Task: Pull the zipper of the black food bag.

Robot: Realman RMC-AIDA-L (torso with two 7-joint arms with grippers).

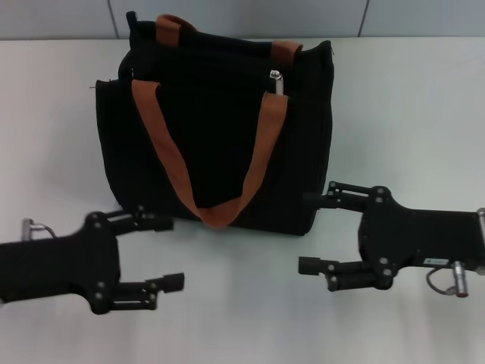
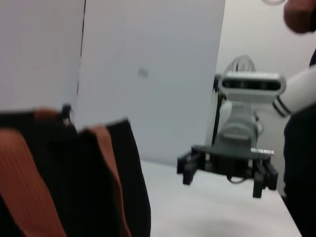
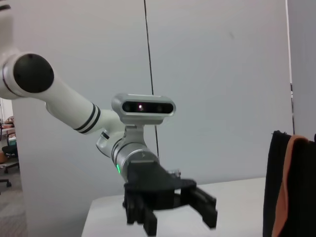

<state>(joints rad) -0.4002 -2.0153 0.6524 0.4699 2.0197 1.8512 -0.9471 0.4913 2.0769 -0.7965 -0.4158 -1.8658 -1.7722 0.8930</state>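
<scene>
Head view shows the left gripper point(image 1: 167, 252) low at the near left of the white table point(image 1: 424, 114), its two black fingers spread apart and holding nothing, the upper finger just beside the near left corner of the bag. Between the arms, toward the far side, stands the black fabric food bag with orange-brown webbing handles point(image 1: 216, 152), upright, one handle drooping down its near face. Its small silver metal zipper pull point(image 1: 278, 82) sits at the top edge, toward the right end. At the near right the right gripper point(image 1: 314, 233) also hangs released, fingers wide, the upper one just beside the bag's near right corner.

Both arms flank the bag without gripping it. Whether the zipper is shut or open cannot be told, so this could be a stage either before or after the pull. Any pull would call for one gripper to pinch that small tab precisely while the other steadies the soft bag.
</scene>
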